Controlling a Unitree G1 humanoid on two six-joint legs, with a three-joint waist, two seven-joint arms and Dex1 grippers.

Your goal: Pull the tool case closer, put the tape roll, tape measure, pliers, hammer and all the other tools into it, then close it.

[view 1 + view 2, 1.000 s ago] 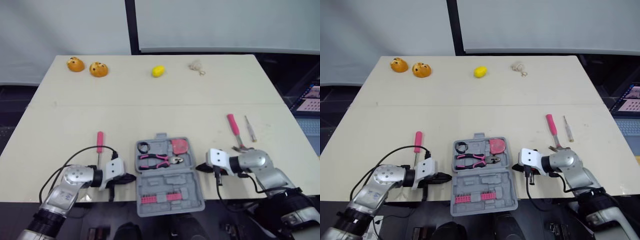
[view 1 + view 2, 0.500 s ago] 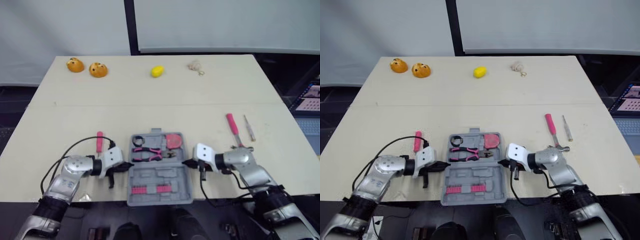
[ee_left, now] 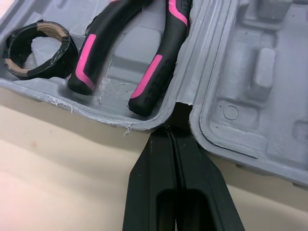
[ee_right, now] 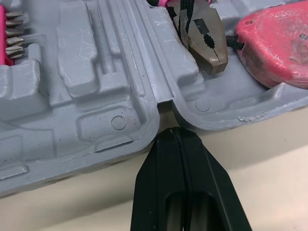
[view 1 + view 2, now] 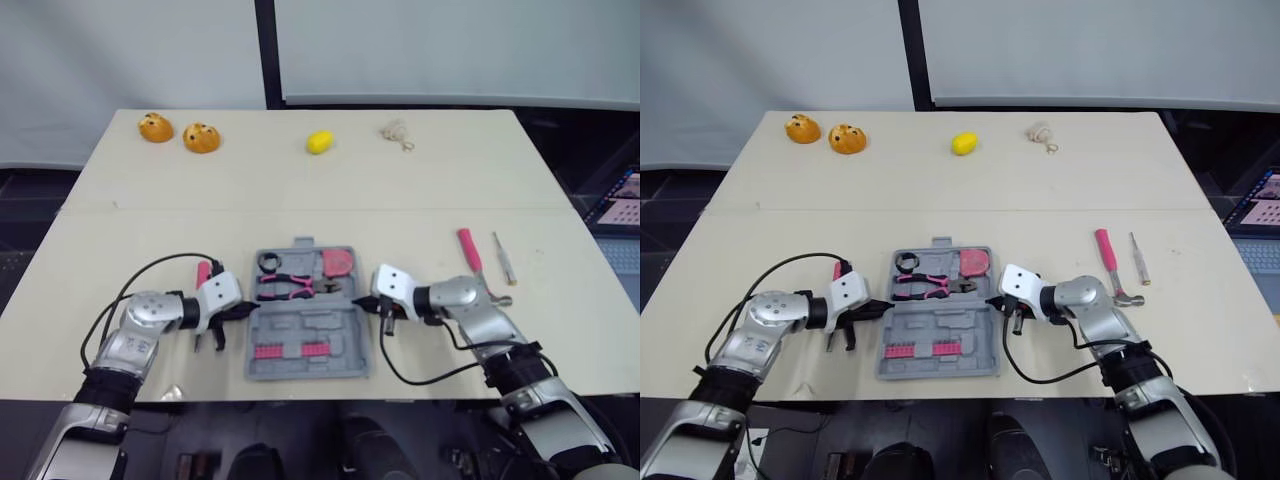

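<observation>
The grey tool case (image 5: 306,340) lies open near the table's front edge. In its far half are a black tape roll (image 3: 37,48), pink-and-black pliers (image 3: 139,53) and a red tape measure (image 4: 276,41); pink bits (image 5: 287,352) sit in the near half. My left gripper (image 5: 247,312) is shut, its tip at the case's left hinge notch. My right gripper (image 5: 367,305) is shut, its tip at the right hinge notch. A pink-handled hammer (image 5: 470,251) and a thin screwdriver (image 5: 503,258) lie right of the case. A pink screwdriver (image 5: 203,272) is partly hidden behind my left gripper.
Along the far edge of the table (image 5: 330,200) lie two orange round items (image 5: 153,128) (image 5: 201,138), a yellow lemon (image 5: 319,142) and a pale knotted lump (image 5: 397,131). A laptop (image 5: 627,190) stands past the right edge. Cables loop from both wrists over the table front.
Both grippers have closed in from the sides onto the case's hinge ends. The case, which overhung the front edge, has slid left and farther onto the table. The camera view also shifted.
</observation>
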